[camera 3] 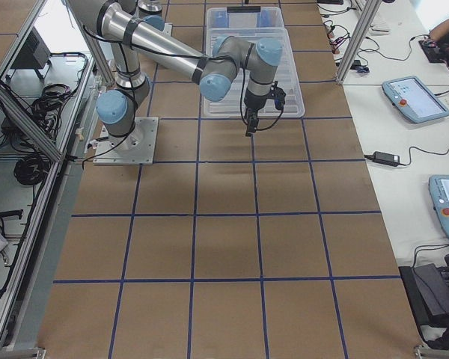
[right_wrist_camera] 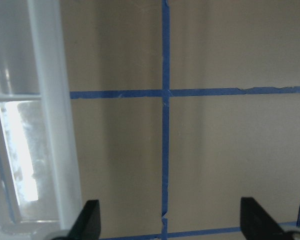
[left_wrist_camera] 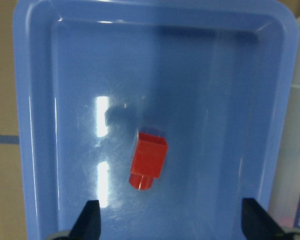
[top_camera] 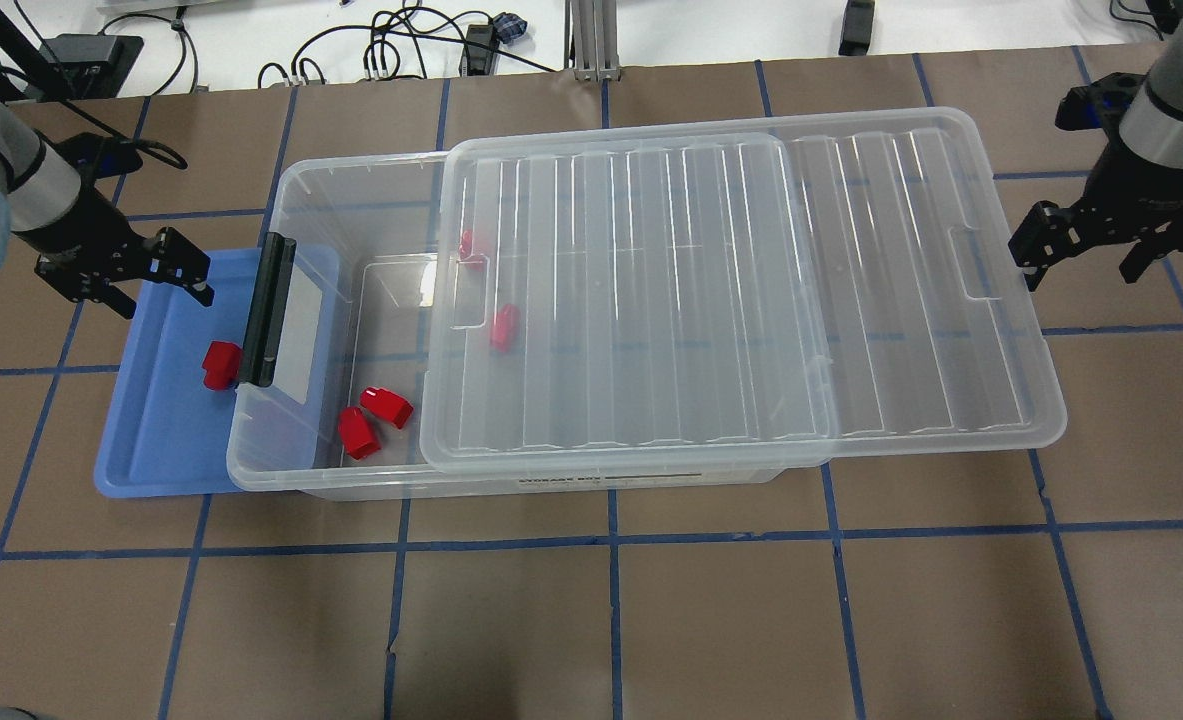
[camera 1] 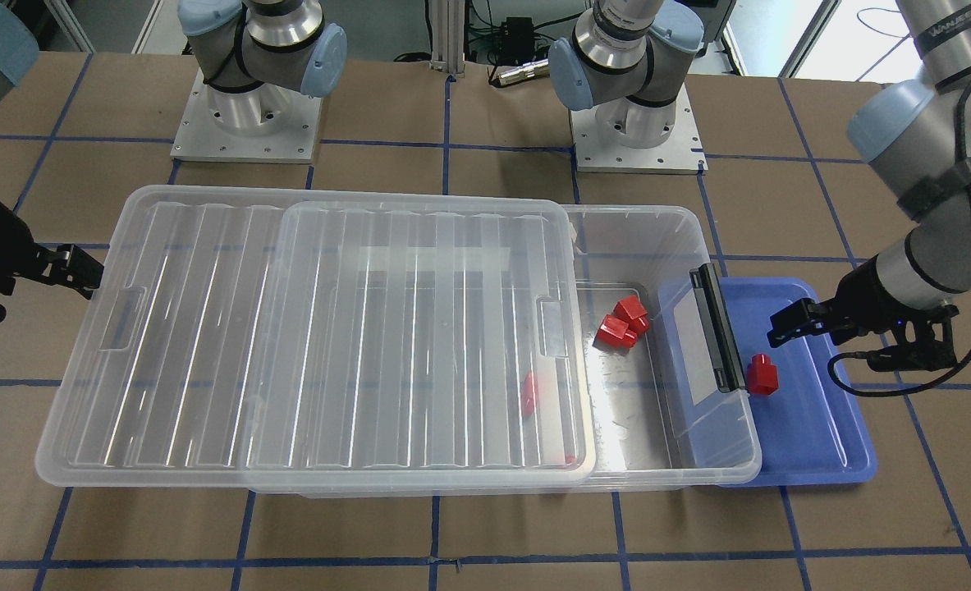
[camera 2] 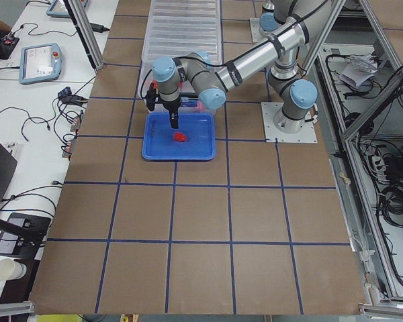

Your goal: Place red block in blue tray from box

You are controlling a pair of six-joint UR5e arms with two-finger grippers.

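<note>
One red block [left_wrist_camera: 148, 160] lies on its side in the blue tray [left_wrist_camera: 215, 125], near the box's latch end [camera 1: 762, 375] [top_camera: 220, 364]. My left gripper [left_wrist_camera: 172, 225] is open and empty, above the tray and apart from that block [camera 1: 776, 328] [top_camera: 164, 300]. The clear box [top_camera: 351, 170] has its lid [top_camera: 751, 300] slid toward my right, so the end by the tray is uncovered. Two red blocks [camera 1: 625, 320] lie in that uncovered part, and others [top_camera: 504, 327] show through the lid. My right gripper [top_camera: 1081, 270] is open and empty beside the lid's far end [right_wrist_camera: 170, 225].
The blue tray [camera 1: 813, 427] is partly tucked under the box's end with the black latch bar [camera 1: 719, 328]. The lid [camera 1: 329, 328] overhangs the box on my right side. Brown table with a blue tape grid [top_camera: 611, 600]. Arm bases [camera 1: 243, 115] stand behind the box.
</note>
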